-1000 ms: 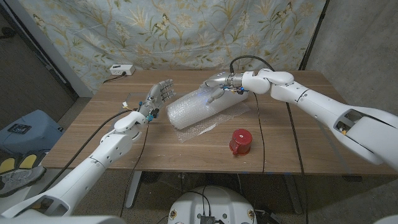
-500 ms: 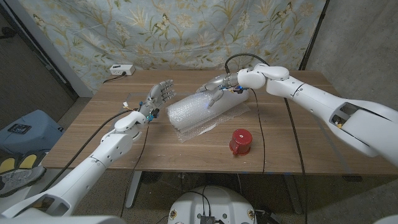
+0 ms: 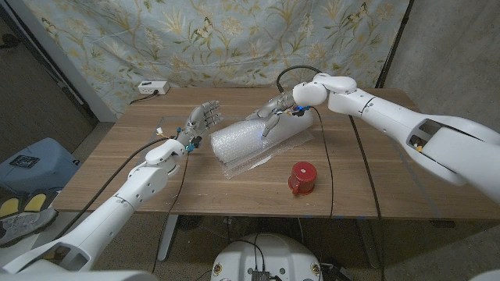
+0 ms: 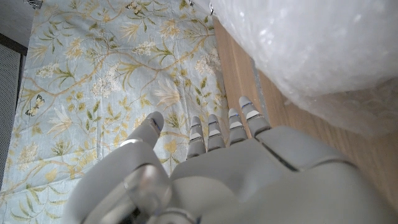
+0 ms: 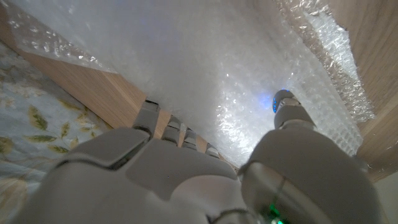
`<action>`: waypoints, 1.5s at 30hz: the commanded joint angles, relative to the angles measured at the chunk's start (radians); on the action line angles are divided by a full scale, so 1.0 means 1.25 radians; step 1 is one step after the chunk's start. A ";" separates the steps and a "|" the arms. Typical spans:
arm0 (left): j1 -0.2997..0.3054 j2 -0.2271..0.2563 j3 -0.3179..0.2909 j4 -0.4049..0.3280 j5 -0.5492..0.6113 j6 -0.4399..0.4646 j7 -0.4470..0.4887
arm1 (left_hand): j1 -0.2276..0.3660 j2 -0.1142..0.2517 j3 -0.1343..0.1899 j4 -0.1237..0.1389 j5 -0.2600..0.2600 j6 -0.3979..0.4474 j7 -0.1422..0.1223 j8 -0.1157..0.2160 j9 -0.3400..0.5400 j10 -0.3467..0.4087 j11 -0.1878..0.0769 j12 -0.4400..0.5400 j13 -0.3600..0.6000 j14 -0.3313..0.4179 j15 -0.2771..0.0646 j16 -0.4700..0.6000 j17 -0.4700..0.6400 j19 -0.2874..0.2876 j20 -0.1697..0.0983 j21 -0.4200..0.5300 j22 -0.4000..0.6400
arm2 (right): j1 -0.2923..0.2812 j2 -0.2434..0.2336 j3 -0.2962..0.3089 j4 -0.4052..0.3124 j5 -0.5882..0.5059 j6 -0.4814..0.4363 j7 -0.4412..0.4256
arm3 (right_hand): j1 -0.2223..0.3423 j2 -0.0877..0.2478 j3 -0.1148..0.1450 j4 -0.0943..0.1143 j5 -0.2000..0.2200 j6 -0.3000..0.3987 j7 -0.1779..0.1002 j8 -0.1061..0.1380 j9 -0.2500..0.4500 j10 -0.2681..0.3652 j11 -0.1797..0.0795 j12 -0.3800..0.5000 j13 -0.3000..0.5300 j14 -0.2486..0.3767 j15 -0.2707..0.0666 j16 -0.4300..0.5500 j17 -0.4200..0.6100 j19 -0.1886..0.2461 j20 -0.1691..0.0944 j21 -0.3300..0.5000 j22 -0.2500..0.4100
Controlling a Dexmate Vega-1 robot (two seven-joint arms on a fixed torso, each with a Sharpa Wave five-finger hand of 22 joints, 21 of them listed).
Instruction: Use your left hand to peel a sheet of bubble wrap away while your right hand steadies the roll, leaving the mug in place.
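Steadying step under way, peel not yet begun. Roll of bubble wrap [image 3: 250, 140] lying on its side across the middle of the wooden table [image 3: 367, 168], long axis running from near left to far right, with a loose sheet edge [image 3: 246, 165] spilling onto the tabletop on the near side. Right hand [image 3: 273, 112] set down on the middle of the roll, fingers [image 5: 163, 124] draped over the plastic and thumb tip pressed into it in the right wrist view; more a hold-down than a closed grasp. Left hand [image 3: 200, 120] raised just beside the roll's left end, fingers spread and pointing up, nothing in it, apparently short of touching the wrap. Red mug [image 3: 301, 178] standing on the near right of the table, just off the sheet's fringe, well clear of both hands. Next move, by the look of it: left hand down and across to the loose near edge, fingers closing on a single layer, then a pull away from the roll under the right hand's pressure. Care needed near the mug, close to the trailing sheet.
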 commanded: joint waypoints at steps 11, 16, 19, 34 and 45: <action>-0.004 -0.003 0.011 -0.016 -0.002 0.018 0.004 | -0.004 -0.002 0.009 0.000 0.006 0.000 -0.002 -0.003 0.004 0.006 -0.003 -0.003 0.002 0.015 0.004 0.004 0.003 0.010 0.003 0.003 0.003 | 0.040 0.079 -0.075 0.147 0.004 0.035 0.009 | -0.005 0.004 -0.001 -0.003 0.003 -0.069 0.008 0.000 0.005 -0.026 0.010 -0.003 0.006 -0.004 0.002 0.014 0.001 -0.015 -0.002 0.006 0.004; -0.007 -0.004 0.013 -0.014 -0.004 0.022 0.001 | -0.004 -0.001 0.010 0.000 0.006 0.004 -0.002 -0.001 0.004 0.008 -0.004 -0.002 0.002 0.020 0.004 0.005 0.003 0.012 0.005 0.004 0.004 | 0.050 0.102 -0.095 0.194 0.003 0.047 0.001 | 0.003 0.007 0.003 -0.006 0.003 -0.067 0.008 0.004 0.005 -0.012 0.007 0.004 0.008 0.010 -0.005 0.020 0.001 -0.010 -0.003 0.009 0.004; -0.009 -0.004 0.013 -0.013 -0.006 0.024 0.000 | -0.004 -0.002 0.011 0.000 0.006 0.006 -0.003 0.000 0.004 0.009 -0.005 -0.002 0.002 0.025 0.005 0.006 0.003 0.013 0.005 0.004 0.004 | 0.055 0.115 -0.105 0.225 0.008 0.053 -0.004 | 0.007 0.008 0.005 -0.008 0.003 -0.070 0.007 0.003 0.005 -0.014 0.007 0.004 0.009 0.010 -0.005 0.019 0.001 -0.006 -0.003 0.011 0.005; -0.015 -0.012 0.016 -0.006 -0.006 0.021 -0.001 | -0.005 0.000 0.017 0.002 0.008 0.020 -0.004 0.003 0.004 0.024 -0.007 0.002 0.003 0.047 0.002 0.010 0.004 0.023 0.012 0.007 0.004 | 0.018 0.090 -0.097 0.249 -0.028 0.118 -0.290 | 0.136 0.004 0.037 -0.018 0.000 0.423 0.074 0.199 0.018 0.392 -0.071 0.241 0.095 0.422 -0.218 0.145 0.043 0.277 -0.136 0.101 0.011; -0.025 -0.019 0.018 0.010 -0.007 0.015 -0.012 | -0.005 0.000 0.022 0.002 0.009 0.033 -0.003 0.006 0.004 0.037 -0.010 0.005 0.003 0.059 -0.001 0.012 0.004 0.030 0.014 0.010 0.005 | -0.031 0.063 -0.065 0.242 -0.051 0.124 -0.484 | 0.181 0.031 0.026 -0.015 -0.016 0.715 0.057 0.319 0.012 0.653 -0.120 0.372 0.128 0.667 -0.273 0.219 0.103 0.390 -0.250 0.170 0.032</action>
